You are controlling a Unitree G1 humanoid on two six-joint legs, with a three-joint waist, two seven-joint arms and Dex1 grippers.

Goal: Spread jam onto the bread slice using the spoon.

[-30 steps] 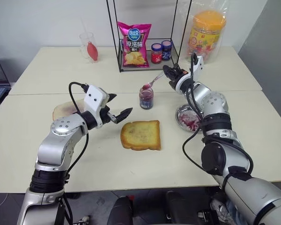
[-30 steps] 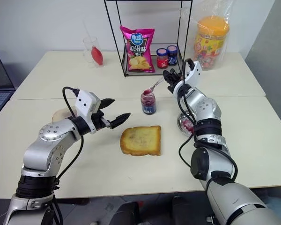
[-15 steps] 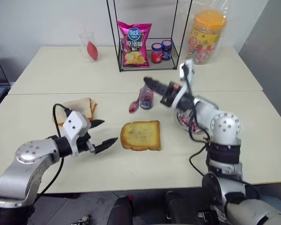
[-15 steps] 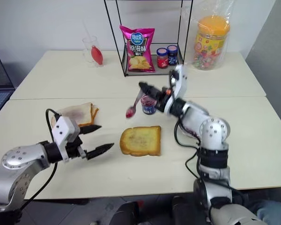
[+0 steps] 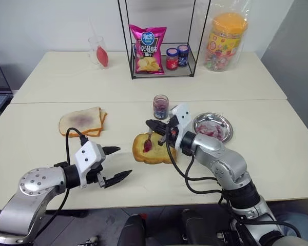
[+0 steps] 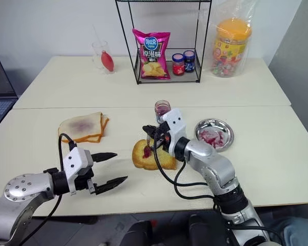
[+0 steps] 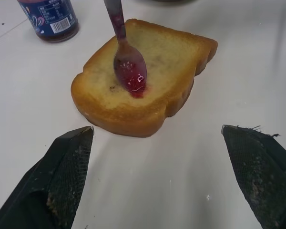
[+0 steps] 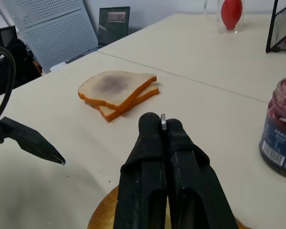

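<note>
With its two black fingers pressed together on the handle, the right gripper (image 5: pixel 155 126) holds the spoon (image 7: pixel 125 56) tilted down onto the bread (image 5: pixel 155 149). The spoon bowl rests on the bread's top face, toward the edge nearest the left gripper, and carries a blob of red jam (image 7: pixel 136 85) that touches the crumb. The bread lies flat on the table (image 5: pixel 51 82), directly under the right gripper.

Landmark: the bread.
- Jam jar (image 5: pixel 160 107): upright, lid off, just behind the bread, apart from it.
- Round metal dish (image 5: pixel 213 127): to the right of the bread, near it, with red smears inside.
- Toast pile (image 5: pixel 83 121): well to the left of the bread, slightly farther back; the top slice shows a dark patch.
- Left gripper (image 5: pixel 118 164): in front of the bread and to its left, fingers spread wide, holding nothing, tips pointing toward the bread without touching it.
- Wire rack (image 5: pixel 162 38): far behind the bread, holding a crisp bag (image 5: pixel 147 48) and two small lidded jars (image 5: pixel 176 56).
- Glass (image 5: pixel 97 52): far behind, to the left of the rack.
- Candy tub (image 5: pixel 225 40): far behind, to the right of the rack.

Nothing lies between the left gripper and the bread.
</note>
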